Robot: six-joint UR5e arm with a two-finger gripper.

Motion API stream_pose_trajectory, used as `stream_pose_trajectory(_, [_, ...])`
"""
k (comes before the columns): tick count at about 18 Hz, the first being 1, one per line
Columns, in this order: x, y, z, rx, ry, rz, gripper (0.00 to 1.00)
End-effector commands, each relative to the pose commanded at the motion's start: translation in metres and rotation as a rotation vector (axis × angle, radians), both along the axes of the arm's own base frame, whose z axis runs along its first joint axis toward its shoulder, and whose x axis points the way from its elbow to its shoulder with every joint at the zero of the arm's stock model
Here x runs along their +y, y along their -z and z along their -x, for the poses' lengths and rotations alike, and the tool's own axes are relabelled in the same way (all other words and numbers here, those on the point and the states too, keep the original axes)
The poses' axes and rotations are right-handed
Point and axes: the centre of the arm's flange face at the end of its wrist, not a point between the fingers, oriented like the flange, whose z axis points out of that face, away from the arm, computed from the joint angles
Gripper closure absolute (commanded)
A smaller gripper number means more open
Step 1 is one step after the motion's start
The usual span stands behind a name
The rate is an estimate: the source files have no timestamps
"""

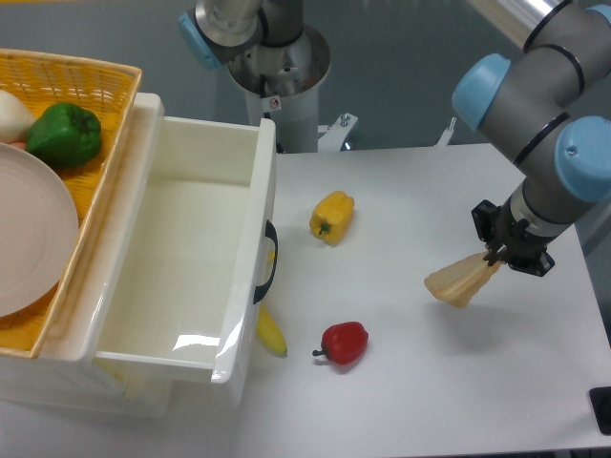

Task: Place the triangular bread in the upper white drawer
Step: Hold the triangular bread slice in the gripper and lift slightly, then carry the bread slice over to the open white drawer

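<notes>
triangular bread (459,281) pinched in gripper (495,256) fingers, fingertips hidden behind slice; upper white drawer (243,224) far left, banana (270,332) half-hidden under it

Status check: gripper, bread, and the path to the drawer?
Gripper shut on triangular bread, lifted at table's right. Upper white drawer open, empty. Yellow pepper, red pepper between.
</notes>
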Motion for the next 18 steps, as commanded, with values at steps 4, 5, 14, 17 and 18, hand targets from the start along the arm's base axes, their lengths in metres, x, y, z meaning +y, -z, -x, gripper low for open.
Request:
stream_pose_trajectory(4, [-0.001,-0.004,-0.001,0.006,-0.003,-0.002,1.00])
stream_pose_trajectory(5, [-0.001,-0.005,-0.002,0.006,-0.003,-0.002,1.00])
stream_pose_trajectory(14, [0.002,-0.050,-0.035,0.018,-0.135,-0.077,1.00])
stream_pose_trajectory(17, [0.005,-0.071,-0.058,0.018,-0.163,-0.116,1.00])
stream_pose_trajectory(18, [0.005,-0.082,-0.068,0.026,-0.172,-0.129,1.00])
